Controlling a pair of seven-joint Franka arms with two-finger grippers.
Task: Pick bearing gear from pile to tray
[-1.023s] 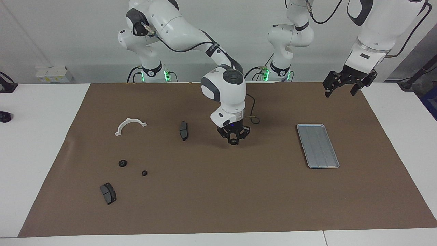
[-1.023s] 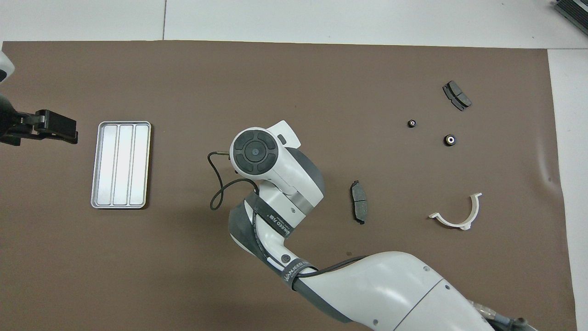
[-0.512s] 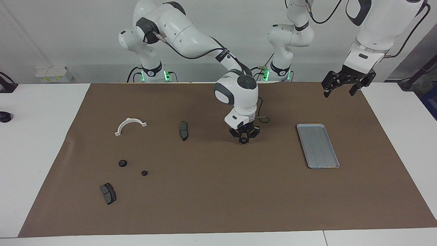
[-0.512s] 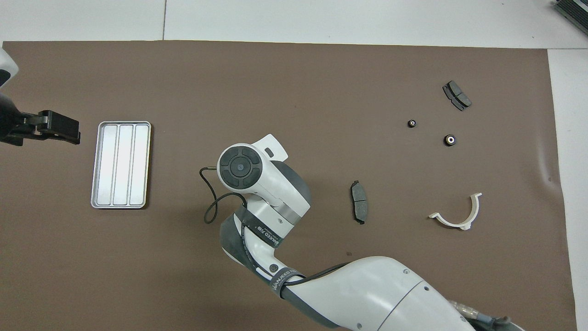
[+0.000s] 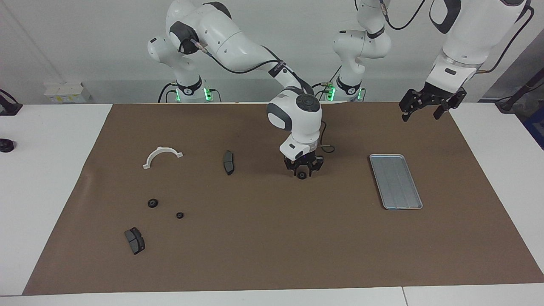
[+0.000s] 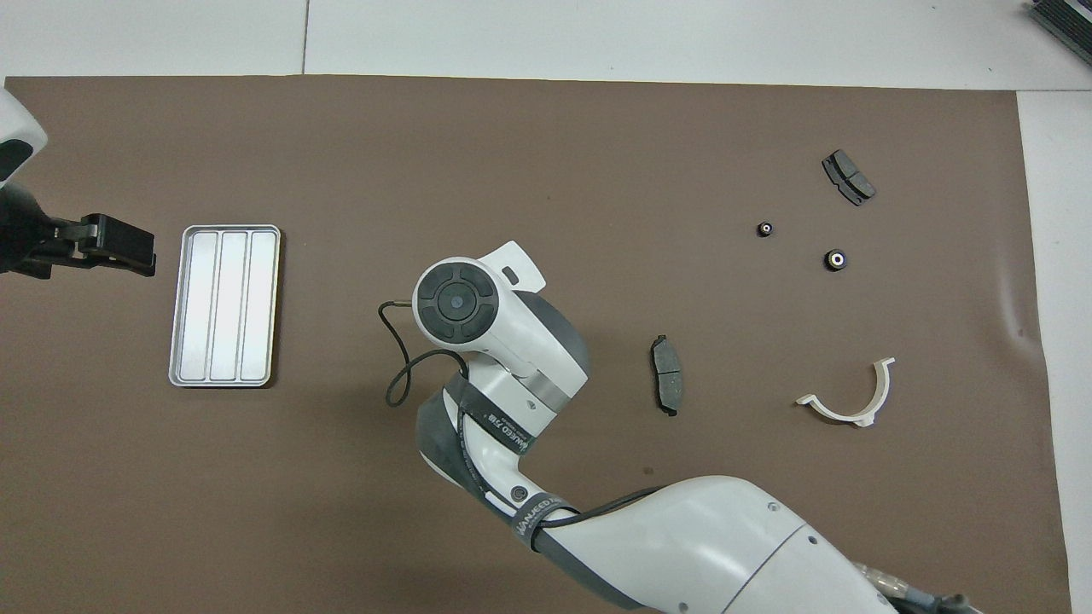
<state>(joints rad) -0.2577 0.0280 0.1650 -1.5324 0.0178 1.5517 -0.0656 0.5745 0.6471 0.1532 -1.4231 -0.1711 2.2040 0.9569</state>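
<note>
My right gripper hangs low over the middle of the brown mat, between a brake pad and the tray. It is opening over a small black round gear. In the overhead view the right hand hides the gripper and the gear. The silver grooved tray lies empty toward the left arm's end. Two more black gears lie in the pile toward the right arm's end. My left gripper waits open in the air beside the tray.
The pile also holds a white half-ring, the dark brake pad near the middle and another brake pad farther from the robots. A black cable loops off the right wrist.
My right gripper carried the gear from nearer the brake pad toward the tray, then began to open. The left gripper shifted slightly. The pile has not moved.
</note>
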